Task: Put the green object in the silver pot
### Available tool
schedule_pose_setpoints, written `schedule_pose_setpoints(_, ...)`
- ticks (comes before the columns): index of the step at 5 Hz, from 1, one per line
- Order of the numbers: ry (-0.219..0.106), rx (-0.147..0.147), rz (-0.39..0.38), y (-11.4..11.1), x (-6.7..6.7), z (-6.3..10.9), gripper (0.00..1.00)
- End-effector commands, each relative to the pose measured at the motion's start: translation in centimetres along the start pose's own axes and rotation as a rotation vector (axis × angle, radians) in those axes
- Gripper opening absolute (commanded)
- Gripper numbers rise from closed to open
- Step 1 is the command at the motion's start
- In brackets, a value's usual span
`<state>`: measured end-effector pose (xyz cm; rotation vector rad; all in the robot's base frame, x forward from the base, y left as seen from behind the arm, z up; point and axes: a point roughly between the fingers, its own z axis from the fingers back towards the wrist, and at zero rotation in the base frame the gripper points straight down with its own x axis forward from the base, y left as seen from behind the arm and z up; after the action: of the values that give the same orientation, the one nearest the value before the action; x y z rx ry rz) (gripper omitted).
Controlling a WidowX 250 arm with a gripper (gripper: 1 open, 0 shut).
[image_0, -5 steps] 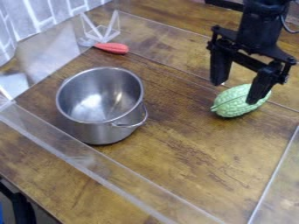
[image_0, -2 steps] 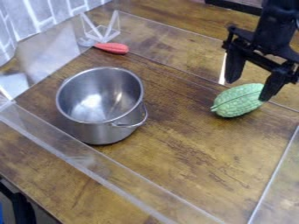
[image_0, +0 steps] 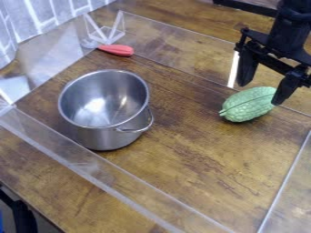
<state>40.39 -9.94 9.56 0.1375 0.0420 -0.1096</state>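
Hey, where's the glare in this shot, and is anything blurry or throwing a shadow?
In the camera view, the silver pot shows bright reflections on its rim and inner wall; the clear plastic edging along the wooden table also catches light. The green object casts a soft shadow beneath it. The gripper looks slightly soft, its dark fingers spread open above the object.

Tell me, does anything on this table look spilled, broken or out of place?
Nothing stands out. The silver pot sits upright and empty on the wooden table. The green object lies whole on its side to the right, with the gripper open just above it. A small red item rests near the back.
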Motion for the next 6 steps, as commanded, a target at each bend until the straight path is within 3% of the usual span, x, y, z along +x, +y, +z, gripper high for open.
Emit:
schedule_pose_setpoints(1, -0.065, 0.001, 0.020, 0.2, 0.7, 2.2, 1.00)
schedule_pose_setpoints(6, -0.035, 0.018, 0.096, 2.2, 0.9, 1.9, 1.00)
